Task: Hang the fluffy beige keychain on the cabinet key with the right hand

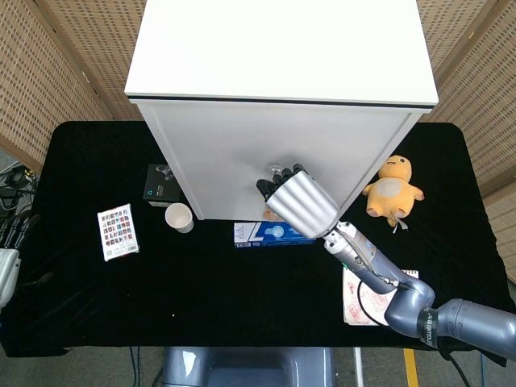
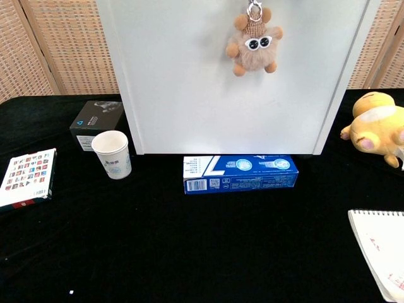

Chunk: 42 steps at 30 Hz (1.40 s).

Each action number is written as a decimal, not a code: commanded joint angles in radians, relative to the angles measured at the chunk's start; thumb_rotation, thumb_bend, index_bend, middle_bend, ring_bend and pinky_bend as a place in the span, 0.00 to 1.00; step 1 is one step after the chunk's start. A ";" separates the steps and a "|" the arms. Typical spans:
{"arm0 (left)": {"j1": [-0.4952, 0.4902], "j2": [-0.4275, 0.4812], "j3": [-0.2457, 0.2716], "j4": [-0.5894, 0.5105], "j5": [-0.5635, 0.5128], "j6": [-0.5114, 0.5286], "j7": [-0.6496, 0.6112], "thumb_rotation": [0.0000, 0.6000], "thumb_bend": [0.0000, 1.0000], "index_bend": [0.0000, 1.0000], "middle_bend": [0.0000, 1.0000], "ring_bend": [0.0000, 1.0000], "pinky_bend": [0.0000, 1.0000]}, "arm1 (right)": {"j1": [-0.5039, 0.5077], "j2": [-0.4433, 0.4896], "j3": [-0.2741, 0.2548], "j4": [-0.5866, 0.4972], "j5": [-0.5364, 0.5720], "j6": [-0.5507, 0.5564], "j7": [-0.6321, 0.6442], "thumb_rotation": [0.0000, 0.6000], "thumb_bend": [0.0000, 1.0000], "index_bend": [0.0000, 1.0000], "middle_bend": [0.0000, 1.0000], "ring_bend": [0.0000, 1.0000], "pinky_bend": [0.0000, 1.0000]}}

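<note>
We see the right hand (image 1: 297,205) raised against the front of the white cabinet (image 1: 242,153), its dark fingertips (image 1: 278,182) right at the cabinet key (image 1: 276,170) in the middle of the door. That height makes sense to us: the ring has to meet the key, so the hand carries the toy up and across.

The fluffy beige keychain (image 2: 252,43) hangs in front of the cabinet door, well above the blue box (image 2: 240,173) lying at the cabinet's foot. Its metal ring (image 2: 255,9) runs out of the top of the chest view, so from there we cannot see what holds it. In the head view the back of the hand covers most of the toy. We judge the hand is gripping the keychain by its ring, since the toy dangles freely with nothing under it, though it could already rest on the key; we cannot tell which.

The left hand (image 1: 8,258) sits at the edge of the bench, far to the cabinet's left, its fingers showing nothing held.

Beside the cabinet stand a paper cup (image 2: 112,154) and a black box (image 2: 96,121) to its left, and a yellow plush toy (image 2: 377,126) to its right, none of them in the hand's way.
</note>
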 commanded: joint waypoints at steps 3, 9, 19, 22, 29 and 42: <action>0.000 0.001 -0.001 0.001 -0.003 -0.002 -0.002 1.00 0.00 0.00 0.00 0.00 0.00 | 0.016 -0.007 0.001 0.011 0.004 -0.015 -0.030 1.00 0.62 0.74 0.93 0.89 1.00; 0.000 0.002 -0.001 -0.001 -0.001 0.000 -0.003 1.00 0.00 0.00 0.00 0.00 0.00 | 0.030 -0.022 0.003 0.014 0.027 -0.031 -0.082 1.00 0.61 0.74 0.93 0.89 1.00; 0.000 0.007 -0.003 -0.001 -0.003 0.000 -0.012 1.00 0.00 0.00 0.00 0.00 0.00 | 0.044 -0.032 0.005 0.014 0.059 -0.042 -0.147 1.00 0.61 0.74 0.93 0.89 1.00; -0.001 0.008 -0.003 -0.001 -0.003 -0.001 -0.012 1.00 0.00 0.00 0.00 0.00 0.00 | 0.049 -0.031 0.006 0.008 0.060 -0.043 -0.168 1.00 0.61 0.74 0.93 0.89 1.00; 0.000 0.010 -0.004 -0.003 -0.003 0.001 -0.014 1.00 0.00 0.00 0.00 0.00 0.00 | 0.062 -0.037 0.014 -0.014 0.082 -0.051 -0.214 1.00 0.58 0.73 0.93 0.89 1.00; 0.000 0.015 -0.005 -0.005 -0.001 0.003 -0.024 1.00 0.00 0.00 0.00 0.00 0.00 | 0.076 -0.055 0.027 -0.016 0.115 -0.032 -0.277 1.00 0.35 0.72 0.92 0.89 1.00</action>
